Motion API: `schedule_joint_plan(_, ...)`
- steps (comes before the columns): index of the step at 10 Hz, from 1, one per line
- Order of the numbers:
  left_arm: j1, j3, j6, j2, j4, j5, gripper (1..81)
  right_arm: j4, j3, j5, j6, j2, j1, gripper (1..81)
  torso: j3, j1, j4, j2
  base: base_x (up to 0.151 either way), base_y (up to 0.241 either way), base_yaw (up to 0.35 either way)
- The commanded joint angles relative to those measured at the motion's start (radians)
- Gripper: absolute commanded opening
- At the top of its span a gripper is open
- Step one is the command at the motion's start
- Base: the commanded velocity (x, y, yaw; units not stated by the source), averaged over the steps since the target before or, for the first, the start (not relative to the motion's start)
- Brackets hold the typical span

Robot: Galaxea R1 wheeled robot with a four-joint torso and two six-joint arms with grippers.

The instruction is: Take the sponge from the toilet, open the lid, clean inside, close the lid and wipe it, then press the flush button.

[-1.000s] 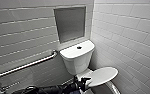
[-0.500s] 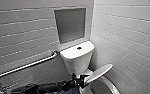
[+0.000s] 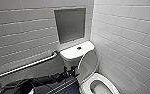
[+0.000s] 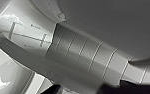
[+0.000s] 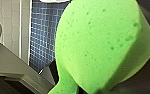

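My right fingers (image 5: 141, 83) are clamped on the green sponge (image 5: 98, 47), with blue floor tiles (image 5: 42, 37) behind it. On the toilet (image 3: 74, 53) the lid (image 3: 88, 65) stands fully raised above the bowl, before the tank. My left arm (image 3: 41, 81) reaches to the lid's edge; whether it grips there I cannot tell.

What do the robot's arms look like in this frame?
The left arm is black and jointed, with rounded, slightly glossy segments tapering toward the left gripper. In the right wrist view, the right arm's hardware is a grey angular bar and black parts flanking the green sponge.
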Motion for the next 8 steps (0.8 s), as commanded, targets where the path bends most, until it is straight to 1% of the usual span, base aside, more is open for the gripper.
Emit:
schedule_joint_plan(1, -0.168, 0.008, -0.001, -0.083, 0.022, -0.078, 81.1, -0.032, 0.052, -0.042, 0.001, -0.026, -0.012, 1.0, 0.0, 0.0, 0.0, 0.0, 0.0, 0.0, 0.0)
schedule_joint_plan(2, -0.169, 0.005, -0.029, -0.12, 0.029, -0.084, 81.1, -0.033, 0.065, -0.042, 0.001, -0.034, -0.012, 1.0, 0.0, 0.0, 0.0, 0.0, 0.0, 0.0, 0.0)
schedule_joint_plan(4, -0.151, 0.024, -0.029, -0.158, 0.051, -0.082, 81.1, -0.035, 0.081, -0.042, 0.0, -0.041, -0.01, 1.0, 0.0, 0.0, 0.0, 0.0, 0.0, 0.0, 0.0)
schedule_joint_plan(6, -0.073, 0.117, -0.03, -0.219, 0.203, -0.07, 81.1, -0.033, 0.078, -0.042, 0.001, -0.046, -0.007, 1.0, 0.0, 0.0, 0.0, 0.0, 0.0, 0.0, 0.0)
schedule_joint_plan(7, -0.037, 0.191, -0.029, -0.296, 0.293, -0.07, 81.1, -0.032, 0.076, -0.042, 0.0, -0.049, -0.006, 1.0, 0.0, 0.0, 0.0, 0.0, 0.0, 0.0, 0.0)
schedule_joint_plan(8, -0.008, 0.262, -0.029, -0.359, 0.408, -0.068, 81.1, -0.033, 0.07, -0.044, 0.0, -0.048, -0.003, 1.0, 0.0, 0.0, 0.0, 0.0, 0.0, 0.0, 0.0)
